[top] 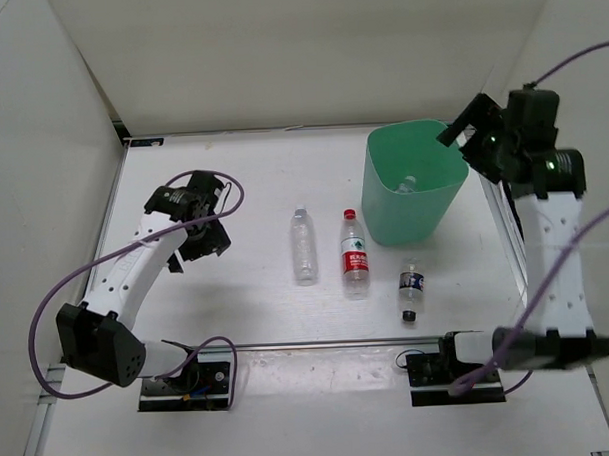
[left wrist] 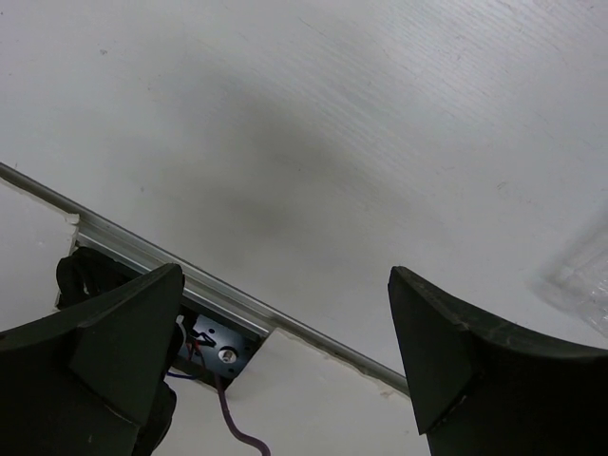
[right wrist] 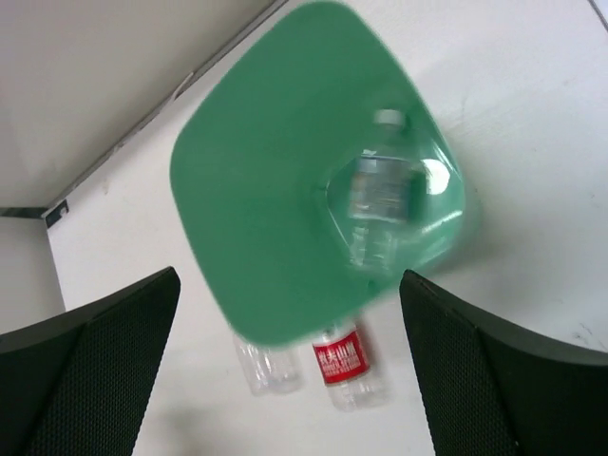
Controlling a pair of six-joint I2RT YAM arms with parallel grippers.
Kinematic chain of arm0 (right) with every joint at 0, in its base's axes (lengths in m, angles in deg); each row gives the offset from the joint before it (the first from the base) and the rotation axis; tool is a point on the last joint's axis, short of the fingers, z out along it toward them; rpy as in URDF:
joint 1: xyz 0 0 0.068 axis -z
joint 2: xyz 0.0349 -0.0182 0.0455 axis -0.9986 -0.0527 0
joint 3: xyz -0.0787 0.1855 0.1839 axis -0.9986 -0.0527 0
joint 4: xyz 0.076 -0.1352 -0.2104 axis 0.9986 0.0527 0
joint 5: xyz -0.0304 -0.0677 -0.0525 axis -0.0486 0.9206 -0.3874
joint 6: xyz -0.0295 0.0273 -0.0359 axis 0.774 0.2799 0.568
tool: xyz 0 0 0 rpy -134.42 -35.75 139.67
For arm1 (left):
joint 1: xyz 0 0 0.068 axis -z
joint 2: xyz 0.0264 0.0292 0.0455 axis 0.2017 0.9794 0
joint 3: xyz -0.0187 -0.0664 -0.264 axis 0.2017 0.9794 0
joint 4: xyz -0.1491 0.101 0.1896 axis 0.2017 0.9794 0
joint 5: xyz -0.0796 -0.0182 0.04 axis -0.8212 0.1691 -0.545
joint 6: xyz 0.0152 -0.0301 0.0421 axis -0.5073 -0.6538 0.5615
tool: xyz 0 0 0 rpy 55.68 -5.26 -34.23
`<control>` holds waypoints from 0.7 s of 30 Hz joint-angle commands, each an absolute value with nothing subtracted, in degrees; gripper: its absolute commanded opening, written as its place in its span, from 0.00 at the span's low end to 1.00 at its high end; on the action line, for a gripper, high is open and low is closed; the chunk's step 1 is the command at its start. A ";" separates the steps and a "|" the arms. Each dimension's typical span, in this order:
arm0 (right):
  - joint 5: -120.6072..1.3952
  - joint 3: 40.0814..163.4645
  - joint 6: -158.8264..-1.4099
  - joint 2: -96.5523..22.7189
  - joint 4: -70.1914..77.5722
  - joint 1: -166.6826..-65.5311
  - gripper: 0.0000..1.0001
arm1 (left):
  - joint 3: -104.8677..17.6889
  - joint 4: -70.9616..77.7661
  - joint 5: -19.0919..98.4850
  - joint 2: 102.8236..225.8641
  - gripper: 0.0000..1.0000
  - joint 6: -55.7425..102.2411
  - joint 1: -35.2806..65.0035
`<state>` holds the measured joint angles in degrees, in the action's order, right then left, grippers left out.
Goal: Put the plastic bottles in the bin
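The mint-green bin (top: 439, 198) stands at the back right of the table, with one short bottle (top: 406, 184) lying inside, also seen in the right wrist view (right wrist: 380, 190). On the table in front of it lie the plain clear bottle (top: 303, 246), the red-labelled bottle (top: 354, 253) and a short dark-labelled bottle (top: 412, 289). My right gripper (top: 459, 130) hangs open and empty above the bin's right rim (right wrist: 237, 313). My left gripper (top: 198, 247) is open and empty over bare table at the left, well apart from the bottles.
White walls enclose the table on three sides. A metal rail (top: 329, 343) runs along the near edge between the arm bases. Purple cables (top: 66, 286) loop beside both arms.
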<state>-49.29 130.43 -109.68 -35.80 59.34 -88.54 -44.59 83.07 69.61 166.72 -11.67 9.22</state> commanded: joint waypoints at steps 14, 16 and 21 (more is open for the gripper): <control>-53.11 75.72 -114.00 4.09 59.79 -88.83 1.00 | -46.39 81.80 69.85 162.41 1.00 -11.93 9.54; -52.32 73.43 -115.48 2.25 57.86 -88.83 1.00 | -45.86 81.00 69.84 161.89 1.00 -11.40 9.54; -52.32 69.65 -117.07 -3.73 51.79 -90.14 1.00 | -45.86 80.48 68.08 162.59 1.00 -10.87 9.54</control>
<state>-52.15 70.30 -115.54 -2.01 58.47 -88.98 -44.83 81.58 69.10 163.09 -11.52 9.22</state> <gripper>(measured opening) 0.998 1.000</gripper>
